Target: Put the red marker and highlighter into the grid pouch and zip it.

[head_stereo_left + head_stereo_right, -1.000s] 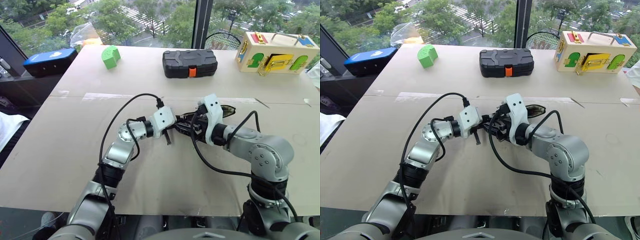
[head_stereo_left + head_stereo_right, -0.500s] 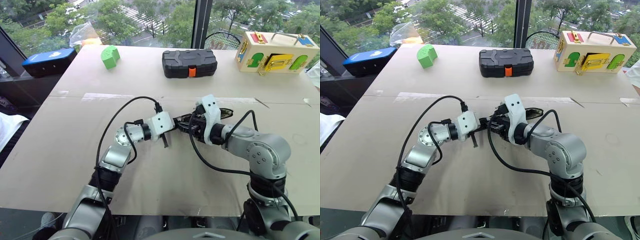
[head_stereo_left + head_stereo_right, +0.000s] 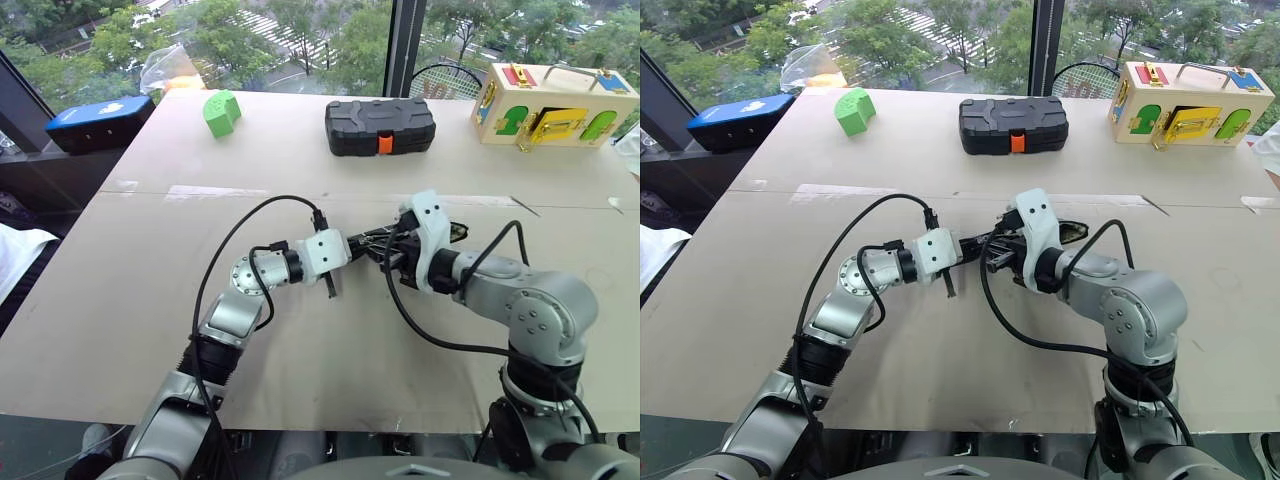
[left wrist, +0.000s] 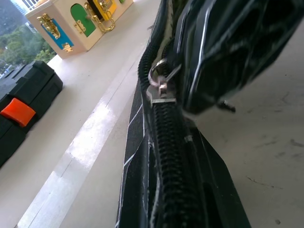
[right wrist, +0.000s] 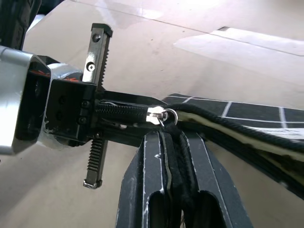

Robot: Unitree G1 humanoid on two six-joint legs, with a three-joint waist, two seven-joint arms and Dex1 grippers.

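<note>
Grippers pinched opposite parts of the grid pouch (image 5: 247, 124) to zip it.

Pouch hung between both hands, just above the middle of the table (image 3: 120, 300). Left gripper (image 5: 97, 124) was clamped shut on the pouch's zipper end, likely anchoring it. Right gripper (image 5: 173, 156) had its fingers closed on the black pull cord (image 5: 190, 173) beside the silver zipper slider (image 5: 156, 115), seemingly placed to pull against the left hand's hold.

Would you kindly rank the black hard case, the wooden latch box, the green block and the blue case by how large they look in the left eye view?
1. Wooden latch box
2. Black hard case, close behind
3. Blue case, partly cut off by the table edge, so unsure
4. Green block, clearly smallest
</note>
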